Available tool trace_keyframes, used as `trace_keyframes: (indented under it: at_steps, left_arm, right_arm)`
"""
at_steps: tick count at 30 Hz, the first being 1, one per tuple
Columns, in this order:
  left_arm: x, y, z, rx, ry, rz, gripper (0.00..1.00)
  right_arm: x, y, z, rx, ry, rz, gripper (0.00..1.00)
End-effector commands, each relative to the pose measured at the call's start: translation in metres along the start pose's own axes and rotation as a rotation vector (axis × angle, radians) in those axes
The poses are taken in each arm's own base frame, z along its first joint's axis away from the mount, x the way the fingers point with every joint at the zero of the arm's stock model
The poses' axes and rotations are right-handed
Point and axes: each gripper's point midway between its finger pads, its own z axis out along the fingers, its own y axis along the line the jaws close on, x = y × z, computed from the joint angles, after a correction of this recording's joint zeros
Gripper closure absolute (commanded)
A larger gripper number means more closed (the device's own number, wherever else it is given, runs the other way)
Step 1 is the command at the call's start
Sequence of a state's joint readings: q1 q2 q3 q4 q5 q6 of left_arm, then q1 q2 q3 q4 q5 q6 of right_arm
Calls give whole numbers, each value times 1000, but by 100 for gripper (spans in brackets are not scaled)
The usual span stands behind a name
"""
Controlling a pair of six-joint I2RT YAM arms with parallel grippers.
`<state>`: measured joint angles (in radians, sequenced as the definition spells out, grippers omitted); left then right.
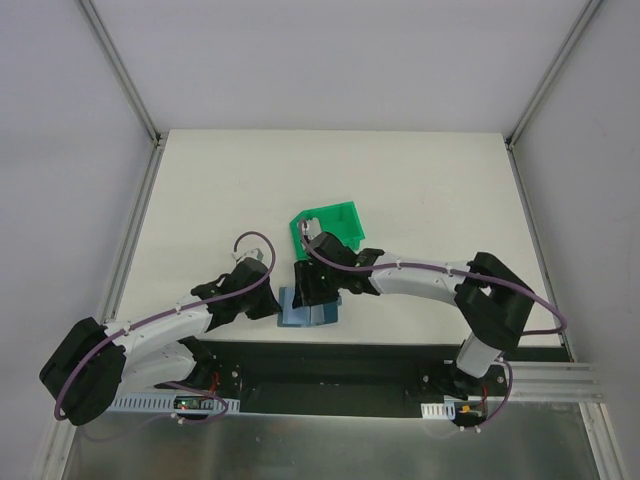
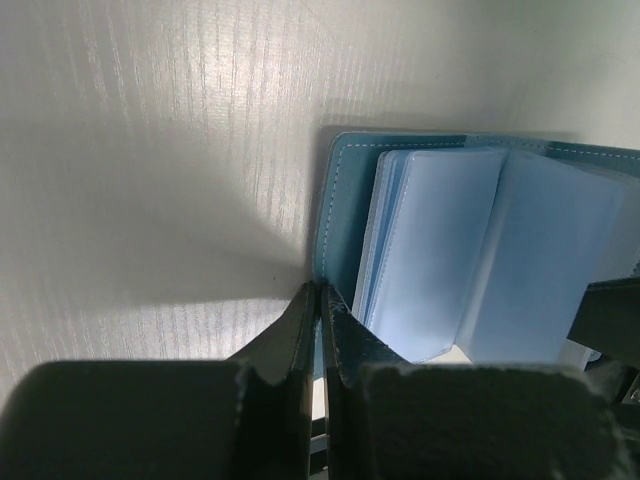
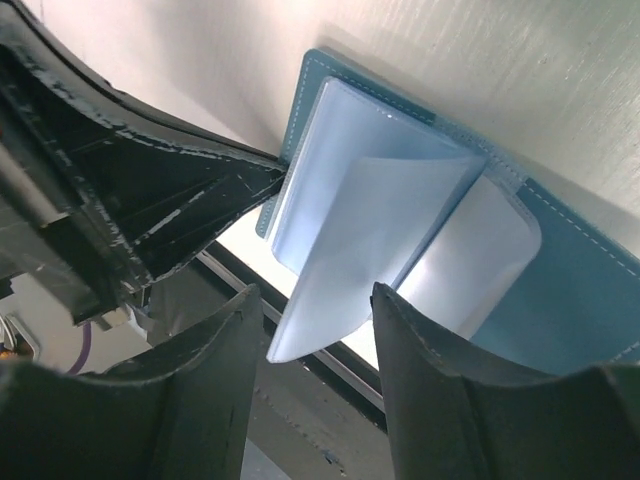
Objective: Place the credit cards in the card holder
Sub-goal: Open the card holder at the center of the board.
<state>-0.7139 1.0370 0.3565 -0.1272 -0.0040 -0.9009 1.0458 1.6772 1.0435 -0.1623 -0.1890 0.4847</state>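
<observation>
Teal leatherette outside and pale blue clear sleeves inside: the card holder lies spread open on the bench, right at its near edge, between my two arms. I judge it light and floppy. The cover is thin and soft, and the plastic sleeves are limp and glossy, so they will slip and curl away from a fingertip rather than stay parted.

My left hand is pinched fully together at the cover's left edge, and as far as I can judge it nips that edge to keep the holder from sliding. My right hand is partly spread, with one lifted sleeve standing loose between its fingers and nothing gripped.

The stitched border is the best place to hold, since it is the stiffest part. A sleeve wants lifting by its free edge, gently.

I cannot make out any credit cards in these views. They may sit in the green bin just beyond, hidden by the right arm. I expect them stiff, slick and hard to pick up flat.
</observation>
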Motion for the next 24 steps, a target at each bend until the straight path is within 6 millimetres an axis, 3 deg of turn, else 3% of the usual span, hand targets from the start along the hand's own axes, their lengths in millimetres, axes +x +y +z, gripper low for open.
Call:
trace_keyframes:
  at_steps: [1, 7, 11, 12, 13, 16, 19, 22, 24]
  left_arm:
    - [6, 7, 0, -30, 23, 16, 100]
    - [8, 13, 1, -43, 19, 6, 100]
    - [9, 16, -1, -33, 6, -5, 100]
    - [9, 15, -2, -26, -3, -10, 100]
    - [9, 16, -2, -24, -6, -12, 100]
    - [9, 18, -3, -19, -17, -19, 100]
    - [11, 19, -2, -22, -9, -18, 100]
    - [11, 19, -1, -28, -1, -18, 100]
    - [10, 16, -1, -23, -2, -13, 100]
  right_arm:
    - [-3, 12, 5, -44, 19, -17, 49]
    - [6, 17, 15, -107, 51, 16, 49]
    - [12, 11, 22, -116, 75, 63, 62]
    - [9, 15, 23, -150, 61, 66, 69]
    - [8, 19, 23, -186, 63, 71, 69]
    - [5, 25, 20, -223, 39, 71, 56]
    - [0, 26, 16, -248, 10, 62, 51]
    - [-4, 28, 13, -266, -8, 68, 49]
    - [-6, 24, 13, -255, -21, 75, 55]
